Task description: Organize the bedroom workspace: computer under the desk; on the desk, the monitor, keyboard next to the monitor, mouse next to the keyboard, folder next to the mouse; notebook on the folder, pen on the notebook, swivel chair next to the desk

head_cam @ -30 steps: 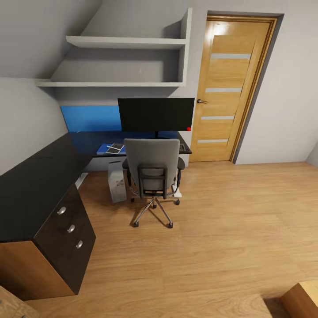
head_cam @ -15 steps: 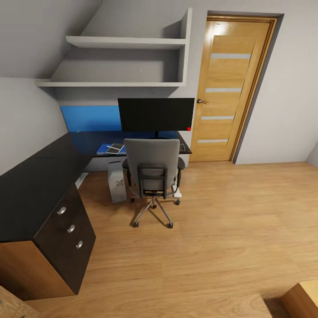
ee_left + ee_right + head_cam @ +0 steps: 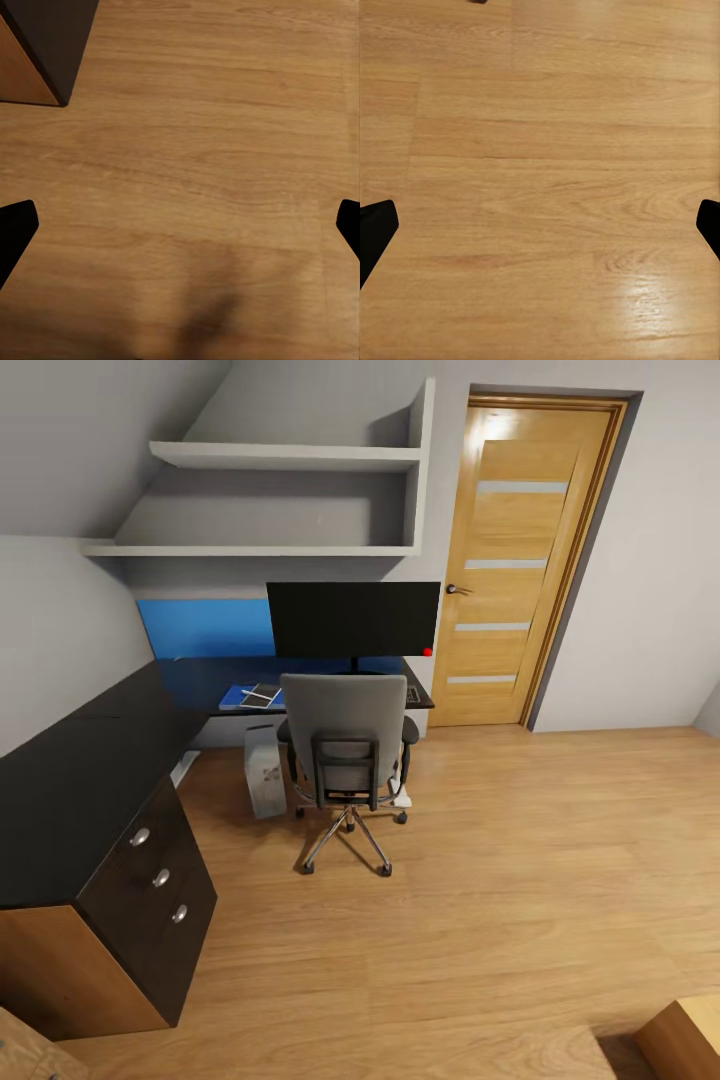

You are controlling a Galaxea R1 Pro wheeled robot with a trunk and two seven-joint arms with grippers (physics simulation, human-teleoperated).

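In the head view the desk (image 3: 90, 760) runs along the left wall and turns under the monitor (image 3: 353, 620), which stands on it. The swivel chair (image 3: 345, 745) is pushed against the desk, its back toward me. The computer (image 3: 264, 770) stands on the floor under the desk, left of the chair. The blue folder (image 3: 236, 700) lies on the desk with the notebook (image 3: 266, 692) and the pale pen (image 3: 254, 699) on it. An end of the keyboard (image 3: 412, 695) shows past the chair's back. The mouse is hidden. My left gripper (image 3: 180, 225) and right gripper (image 3: 540, 225) hang open over bare floor.
The desk's black drawer unit (image 3: 155, 880) juts out at the near left; its corner (image 3: 45, 45) is in the left wrist view. An oak door (image 3: 520, 560) is shut at the back right. Grey wall shelves (image 3: 290, 460) hang above the monitor. A wooden furniture corner (image 3: 685, 1040) sits near right.
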